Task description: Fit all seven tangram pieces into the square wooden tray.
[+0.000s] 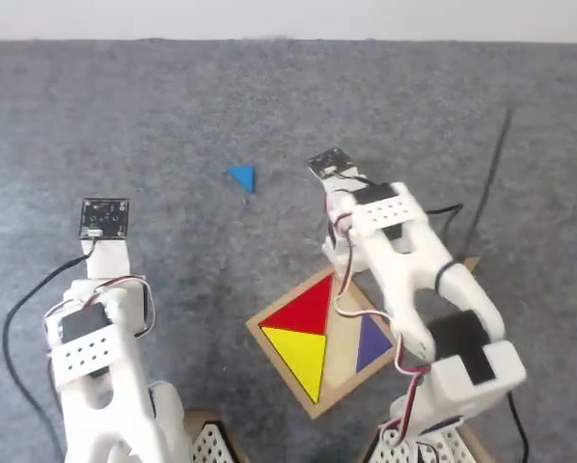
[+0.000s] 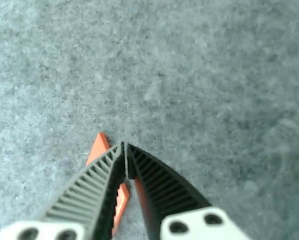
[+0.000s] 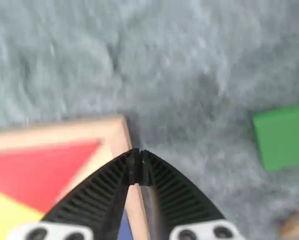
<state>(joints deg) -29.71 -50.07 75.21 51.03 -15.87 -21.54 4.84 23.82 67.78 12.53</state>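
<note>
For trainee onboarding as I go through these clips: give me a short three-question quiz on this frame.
1. True or false: the blue triangle lies inside the wooden tray.
2. Which piece lies under the left gripper? A green, B orange, C purple.
3. How many pieces show in the tray in the high view?
Key: 1 false, it lies on the carpet. 2 B, the orange piece. 3 three: red triangle, yellow triangle, purple triangle.
</note>
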